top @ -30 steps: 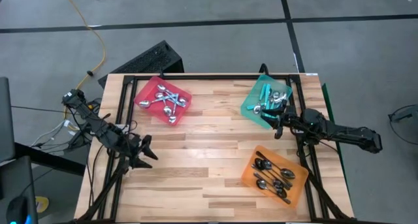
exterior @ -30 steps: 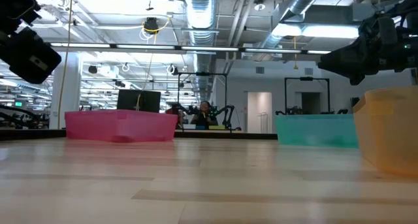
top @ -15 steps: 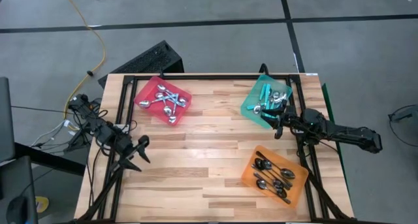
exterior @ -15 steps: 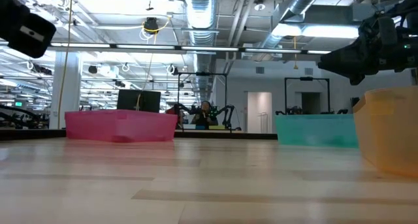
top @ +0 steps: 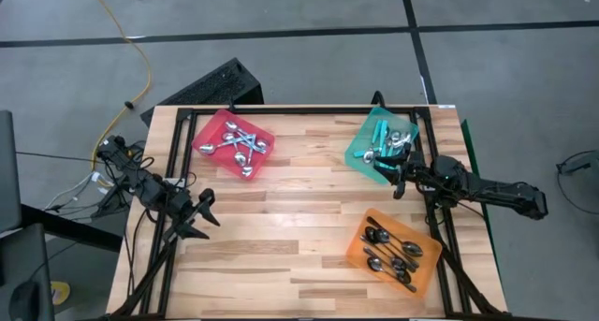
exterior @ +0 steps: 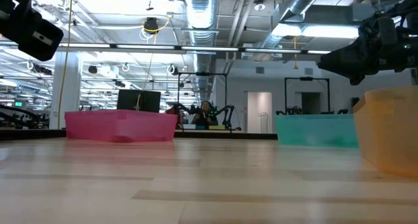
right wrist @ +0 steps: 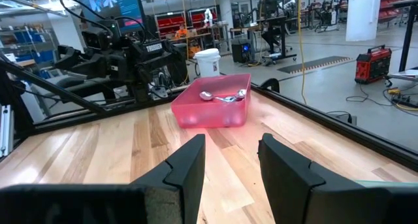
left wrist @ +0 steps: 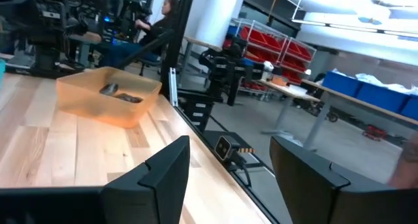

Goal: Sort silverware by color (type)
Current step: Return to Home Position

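Left tool (top: 204, 216) half open over table (top: 281, 229) left; right tool (top: 398, 178) parted.

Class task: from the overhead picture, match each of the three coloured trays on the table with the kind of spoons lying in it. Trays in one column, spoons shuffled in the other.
Column one:
1. red translucent square tray
2. teal translucent square tray
3. orange translucent square tray

Column two:
A. all-black spoons
B. shiny all-silver spoons
C. silver spoons with teal-blue handles

Pairs: 1-B, 2-C, 3-A
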